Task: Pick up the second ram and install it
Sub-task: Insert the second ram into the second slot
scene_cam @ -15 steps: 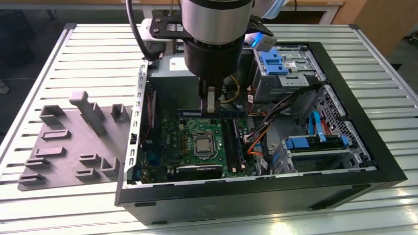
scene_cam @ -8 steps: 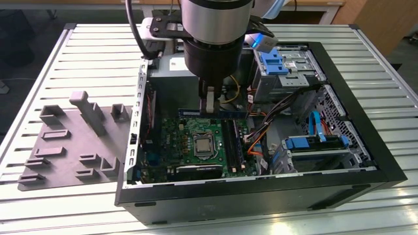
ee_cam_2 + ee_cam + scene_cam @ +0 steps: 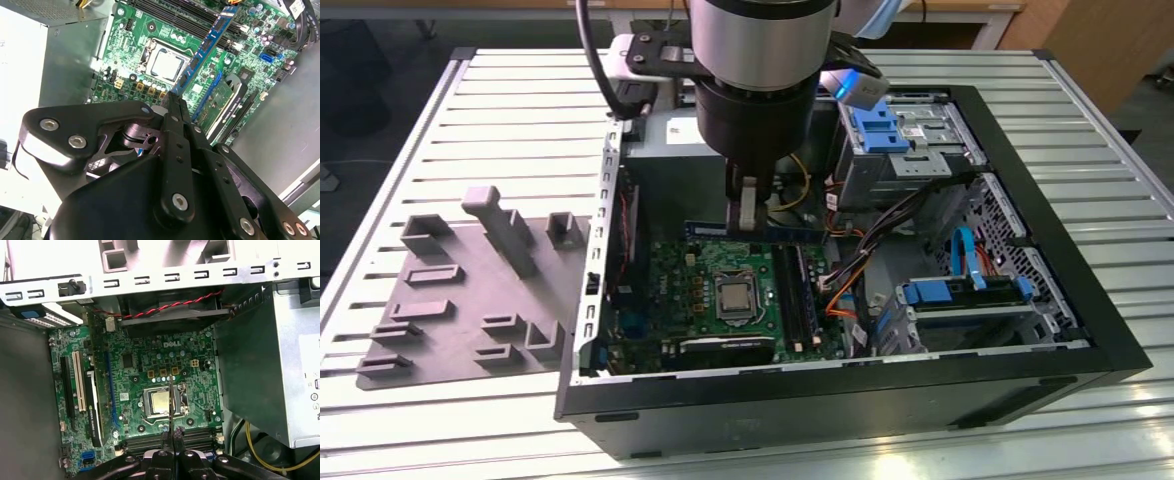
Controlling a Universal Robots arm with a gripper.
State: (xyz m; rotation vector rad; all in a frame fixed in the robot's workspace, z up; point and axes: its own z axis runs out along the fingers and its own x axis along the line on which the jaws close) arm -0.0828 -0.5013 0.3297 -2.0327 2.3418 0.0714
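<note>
The second ram (image 3: 205, 47), a long, narrow, flat dark blue memory stick with a row of black chips, is pinched between the fingers of the gripper (image 3: 172, 97). It stands on its long edge, level, raised above the green motherboard (image 3: 150, 30). In the exterior view it (image 3: 710, 228) sticks out on both sides of the fingers.

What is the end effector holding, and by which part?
The second ram: the end effector pinches it across its two flat faces, with the stick's length reaching out over the motherboard.
</note>
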